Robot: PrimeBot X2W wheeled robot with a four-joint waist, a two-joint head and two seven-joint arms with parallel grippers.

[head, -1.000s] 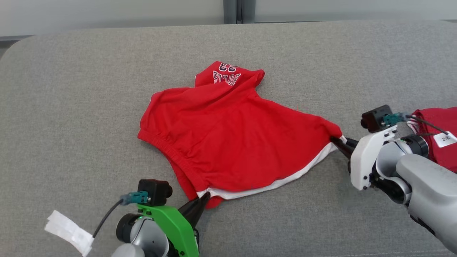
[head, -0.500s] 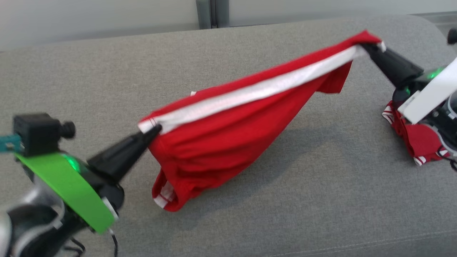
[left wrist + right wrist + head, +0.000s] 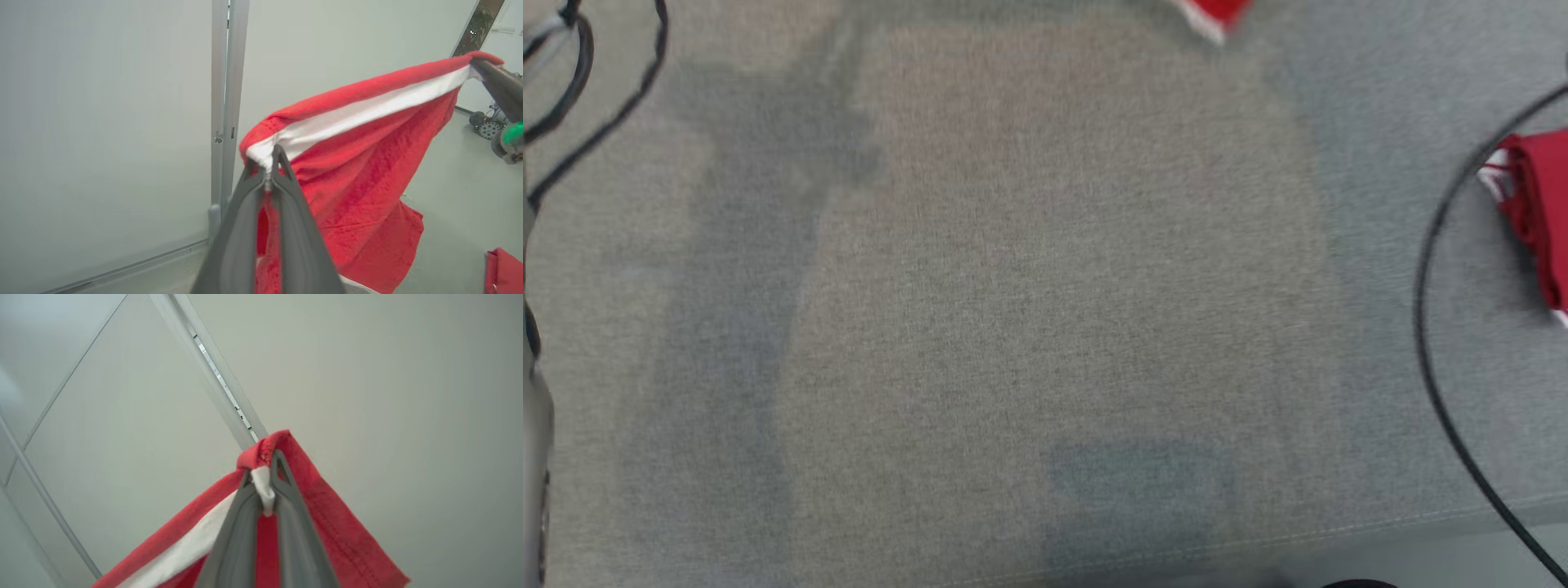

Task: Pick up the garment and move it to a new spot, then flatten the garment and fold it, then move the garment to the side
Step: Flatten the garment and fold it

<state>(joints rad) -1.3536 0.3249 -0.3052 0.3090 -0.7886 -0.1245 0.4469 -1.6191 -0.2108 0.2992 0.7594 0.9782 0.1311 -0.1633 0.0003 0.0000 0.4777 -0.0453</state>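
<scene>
Head view: blurry gray cushion [image 3: 1045, 310], a red scrap [image 3: 1210, 15] at 1 o'clock, and another red piece [image 3: 1531, 204] at 3. Left wrist: my left claw [image 3: 266, 158] is pinched tight on a white-striped corner of the garment [image 3: 359, 163], which hangs in the air and stretches toward 2 o'clock. Right wrist: my right claw [image 3: 265, 467] is clamped on the other corner.

Grey fabric surface [image 3: 1029, 286]; folded red cloth [image 3: 1535, 204] lies on its right side.

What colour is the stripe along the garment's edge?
The stripe is white; left wrist view shows it best.
</scene>
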